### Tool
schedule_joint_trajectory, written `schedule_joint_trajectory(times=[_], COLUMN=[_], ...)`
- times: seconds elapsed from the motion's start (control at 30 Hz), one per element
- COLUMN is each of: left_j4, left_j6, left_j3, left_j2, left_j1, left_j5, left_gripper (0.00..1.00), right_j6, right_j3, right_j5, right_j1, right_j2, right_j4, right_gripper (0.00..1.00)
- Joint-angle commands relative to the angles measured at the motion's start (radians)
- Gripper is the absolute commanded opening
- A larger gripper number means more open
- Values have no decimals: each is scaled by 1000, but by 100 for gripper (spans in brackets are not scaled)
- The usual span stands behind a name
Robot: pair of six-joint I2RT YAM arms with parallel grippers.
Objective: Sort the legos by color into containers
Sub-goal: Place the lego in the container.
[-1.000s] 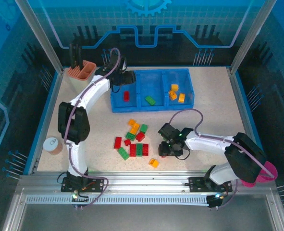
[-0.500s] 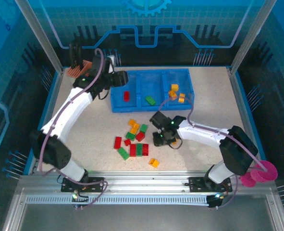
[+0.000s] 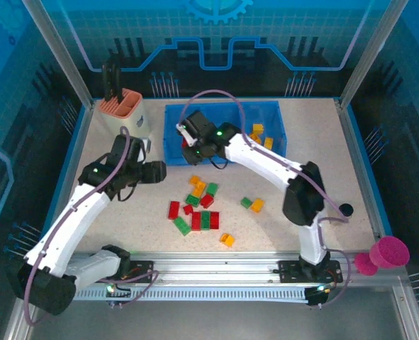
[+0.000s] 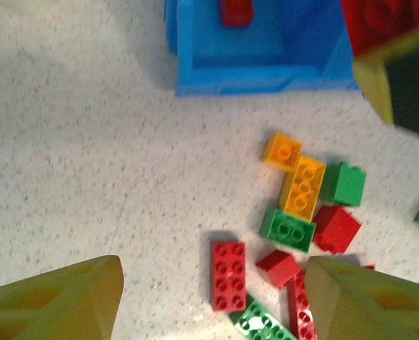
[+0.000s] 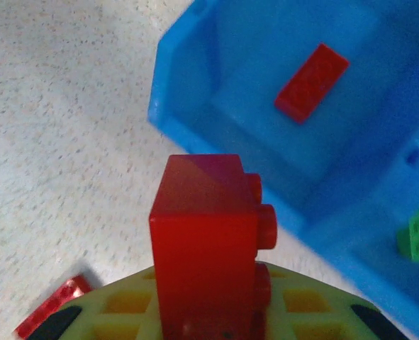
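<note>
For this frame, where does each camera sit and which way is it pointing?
Top external: above and behind the bases, looking down on the table; both arms show, with left gripper and right gripper.
Left wrist: on the left arm, facing down at loose bricks and the tray; its open fingers frame the bottom.
Right wrist: over the tray's left compartment, looking down past its fingers and the held brick.
Shared: both wrist views see the red brick lying in that compartment.

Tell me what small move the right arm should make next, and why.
Probably ease the right gripper forward over the left compartment. It holds a red brick near that compartment's corner, and another red brick lies inside.
</note>
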Motion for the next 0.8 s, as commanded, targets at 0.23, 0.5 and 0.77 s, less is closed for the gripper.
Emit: schedule_joint_trajectory(times=[0.23, 0.5, 0.77], left_j4=[24, 88, 127], left_j6=[-84, -132, -179], left_j3=[-166, -226, -246], left_j2=[-3, 35, 108], left_j1=[-3, -14, -55], left_j5=[121, 139, 115], left_gripper=[70, 70, 70], right_j6=[-142, -185, -190], right_j3=[417, 511, 560], right_j5=[24, 17, 1], right_j1=[-56, -77, -82], right_j2=[357, 492, 544], right_j4=[-85, -71, -62], right_gripper=[25, 28, 36])
